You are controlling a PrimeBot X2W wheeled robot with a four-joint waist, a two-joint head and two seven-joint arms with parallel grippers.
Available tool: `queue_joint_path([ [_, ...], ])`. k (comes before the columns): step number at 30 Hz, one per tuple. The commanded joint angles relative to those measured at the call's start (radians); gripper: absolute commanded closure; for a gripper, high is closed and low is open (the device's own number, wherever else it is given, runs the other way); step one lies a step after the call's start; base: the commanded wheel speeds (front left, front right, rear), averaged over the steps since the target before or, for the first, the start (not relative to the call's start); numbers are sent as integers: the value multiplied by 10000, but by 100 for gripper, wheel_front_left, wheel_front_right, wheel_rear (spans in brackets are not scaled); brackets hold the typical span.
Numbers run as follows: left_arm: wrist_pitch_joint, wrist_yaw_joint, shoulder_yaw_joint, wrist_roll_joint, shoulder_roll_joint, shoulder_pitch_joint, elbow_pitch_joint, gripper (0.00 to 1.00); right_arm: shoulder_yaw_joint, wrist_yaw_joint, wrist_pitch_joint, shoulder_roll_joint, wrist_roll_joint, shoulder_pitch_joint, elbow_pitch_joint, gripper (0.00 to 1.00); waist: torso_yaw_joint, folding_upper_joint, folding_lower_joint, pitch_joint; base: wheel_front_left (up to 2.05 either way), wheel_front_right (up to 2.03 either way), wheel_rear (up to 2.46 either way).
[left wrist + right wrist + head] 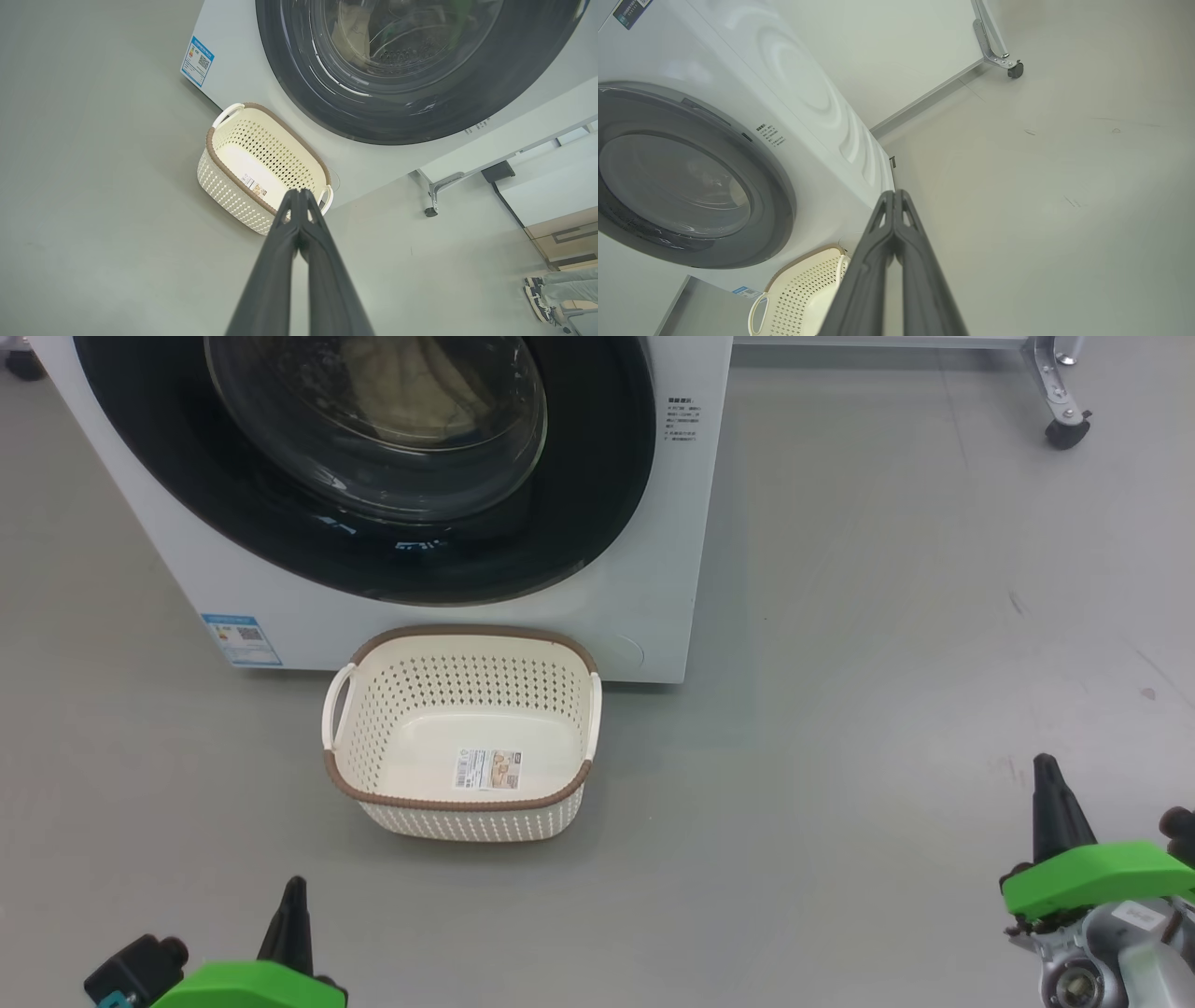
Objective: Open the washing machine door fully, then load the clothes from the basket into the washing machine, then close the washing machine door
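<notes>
- Found washing machine door (373, 467) shut, clothes (411, 387) behind its glass.
- Noted basket (467, 801) empty on floor (840, 756), just before washing machine (653, 616).
- Saw left gripper (295, 889), right gripper (1047, 777) pressed together, empty.
- Likely finishing: check door seam flush, keep arms clear.

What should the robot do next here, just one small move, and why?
Probably just back away a little; the job looks done. The basket is empty, pale clothes show behind the glass of the washing machine door, which looks shut on the washing machine, and the left end effector and right end effector are both shut, empty, apart from the machine.
</notes>
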Motion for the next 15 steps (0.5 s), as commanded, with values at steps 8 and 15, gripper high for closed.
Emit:
queue_joint_path([
  [8, 260, 0, 474, -892, 18, -499, -419, 100, 115, -17, 278, -149, 1274, -317, -478, 100, -10, 0, 0, -33, 0, 0, 0],
  [15, 458, 0, 665, -1529, -35, -514, -473, 100, 154, -19, 484, -157, 2181, -307, -542, 100, -18, 0, 0, -60, 0, 0, 0],
])
